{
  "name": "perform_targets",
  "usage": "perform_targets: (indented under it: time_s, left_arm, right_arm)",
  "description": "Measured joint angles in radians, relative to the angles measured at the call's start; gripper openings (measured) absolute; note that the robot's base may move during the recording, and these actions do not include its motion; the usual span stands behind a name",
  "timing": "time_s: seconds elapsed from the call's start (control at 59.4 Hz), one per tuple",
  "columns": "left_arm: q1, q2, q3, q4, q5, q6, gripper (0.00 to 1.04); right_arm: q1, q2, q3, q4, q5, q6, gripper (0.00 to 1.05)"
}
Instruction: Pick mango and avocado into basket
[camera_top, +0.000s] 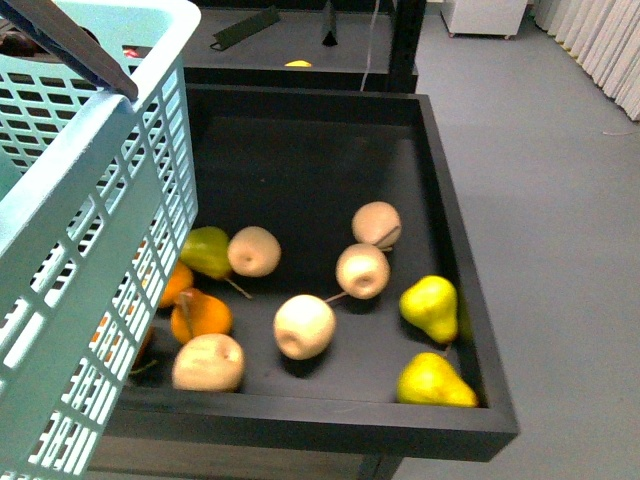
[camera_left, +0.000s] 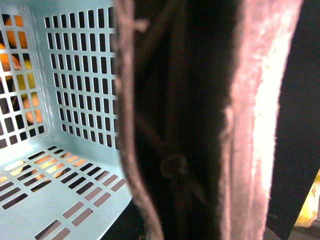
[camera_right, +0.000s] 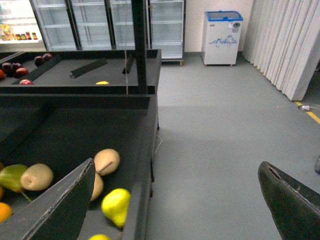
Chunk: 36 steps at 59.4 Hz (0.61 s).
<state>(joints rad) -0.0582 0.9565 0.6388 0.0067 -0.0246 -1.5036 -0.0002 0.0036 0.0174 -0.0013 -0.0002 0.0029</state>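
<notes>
Hanging with jaws spread wide and empty, the right gripper (camera_right: 177, 165) could grab a pear (camera_top: 430, 305) by mistake, because the basket (camera_top: 90, 200) at nine o'clock half-screens the orange-skinned fruit (camera_top: 200, 315), no avocado shows, and whether the left gripper (camera_top: 75, 50) has closed its jaws cannot be told.

Floor (camera_right: 215, 130) was plain grey, smooth, evenly lit. Long black display table (camera_top: 300, 425) with raised rim stood on left side of room. Second black table (camera_right: 75, 75) stood just behind it, black post (camera_right: 140, 45) rising between them. Row of glass-door fridges (camera_right: 95, 22) covered back wall; leftmost one was lit inside. Small white freezer (camera_right: 222, 37) with blue lid stood near far right corner. Pale curtains (camera_right: 285, 45) hung along right side, down to floor. Yellow stripe (camera_right: 312, 116) was on floor below curtains.
</notes>
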Motion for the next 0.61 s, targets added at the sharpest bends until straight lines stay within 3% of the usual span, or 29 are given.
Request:
perform_targets:
  time_s: [0.606]
  left_arm:
    - [0.000, -0.001, 0.000, 0.000, -0.001, 0.002, 0.14]
  right_arm:
    - [0.000, 0.000, 0.000, 0.000, 0.000, 0.000, 0.96]
